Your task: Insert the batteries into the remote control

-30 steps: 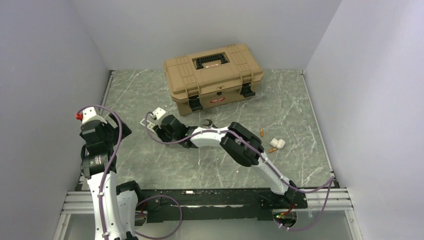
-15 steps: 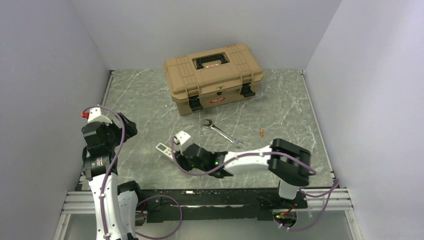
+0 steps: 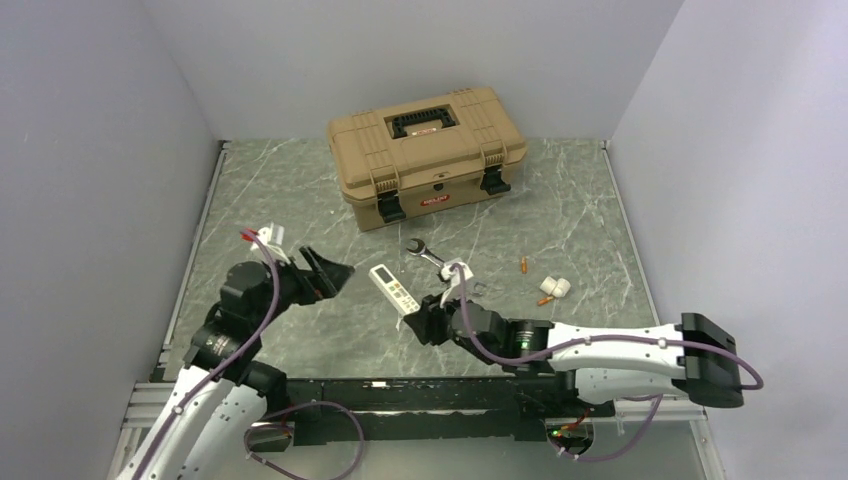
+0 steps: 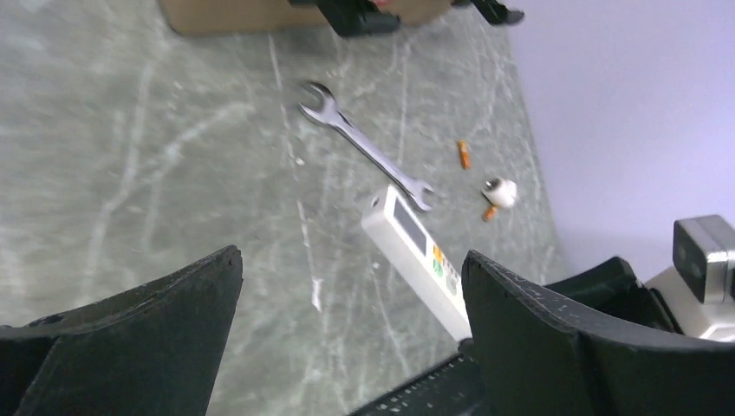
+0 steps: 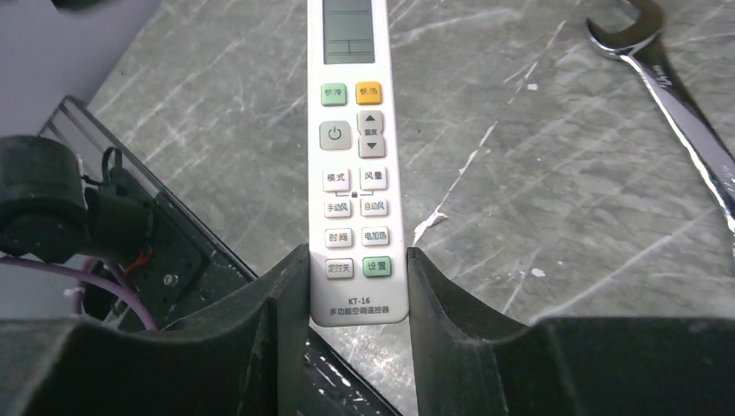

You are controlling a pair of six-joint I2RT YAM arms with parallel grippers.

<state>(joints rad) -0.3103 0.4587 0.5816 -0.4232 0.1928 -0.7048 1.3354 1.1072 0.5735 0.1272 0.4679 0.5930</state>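
Both arms have swung round since a second ago. By the worktop's (image 3: 280, 190) near edge, my right pincer (image 3: 420, 318) is clamped on the near end of the remote (image 3: 392, 287), buttons up. Just left of it, my left pincer (image 3: 328, 272) gapes wide, holding nothing. The wrench (image 3: 428, 256) lies just beyond, with the toolbox (image 3: 425, 150) at the far edge. The top is grey and marbled, the walls pale.

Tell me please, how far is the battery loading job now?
Done: the right gripper is shut on the remote control, buttons facing up. In hand: the open left gripper faces it. Left: two small orange batteries, it seems, lie loose on the table, not yet loaded.
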